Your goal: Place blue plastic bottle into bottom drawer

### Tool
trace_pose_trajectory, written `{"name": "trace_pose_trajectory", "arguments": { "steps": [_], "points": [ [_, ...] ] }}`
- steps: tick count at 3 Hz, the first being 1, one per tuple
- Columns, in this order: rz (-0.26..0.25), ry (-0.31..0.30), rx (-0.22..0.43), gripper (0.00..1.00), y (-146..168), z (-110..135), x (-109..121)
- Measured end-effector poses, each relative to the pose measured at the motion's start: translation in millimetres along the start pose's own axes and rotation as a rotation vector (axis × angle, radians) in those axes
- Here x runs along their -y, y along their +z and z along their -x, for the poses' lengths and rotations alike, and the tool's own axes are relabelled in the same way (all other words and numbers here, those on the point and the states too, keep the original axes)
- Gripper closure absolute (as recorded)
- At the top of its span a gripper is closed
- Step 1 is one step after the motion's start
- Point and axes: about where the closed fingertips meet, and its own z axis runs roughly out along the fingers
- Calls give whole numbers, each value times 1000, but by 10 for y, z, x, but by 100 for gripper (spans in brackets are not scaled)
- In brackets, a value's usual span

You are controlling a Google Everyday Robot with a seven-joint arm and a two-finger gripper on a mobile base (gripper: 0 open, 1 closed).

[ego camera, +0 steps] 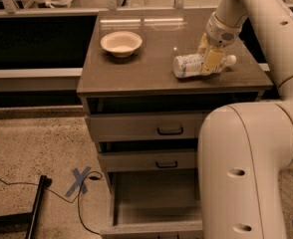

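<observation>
The blue plastic bottle (187, 66) lies on its side on the cabinet top (136, 73), near the right front edge, with its white cap pointing right. My gripper (209, 58) comes down from the upper right and straddles the bottle's neck end. One yellowish finger (213, 61) is in front of the bottle and the other is behind it, and the jaws look open around it. The bottom drawer (136, 228) is pulled out below, and its visible inside is bare. My own arm hides the drawer's right part.
A shallow white bowl (121, 43) sits at the back left of the cabinet top. The two upper drawers (151, 128) with black handles are closed. On the floor at the left are a blue tape cross (80, 180), a cable and a black stand leg (37, 203).
</observation>
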Motion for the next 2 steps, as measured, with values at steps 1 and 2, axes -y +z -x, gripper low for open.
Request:
{"name": "trace_pose_trajectory", "arguments": {
  "steps": [1,2],
  "points": [
    [-1,-6,44,83,-111,63,-73],
    [-13,29,116,100,-439,95,-284]
  ]
}}
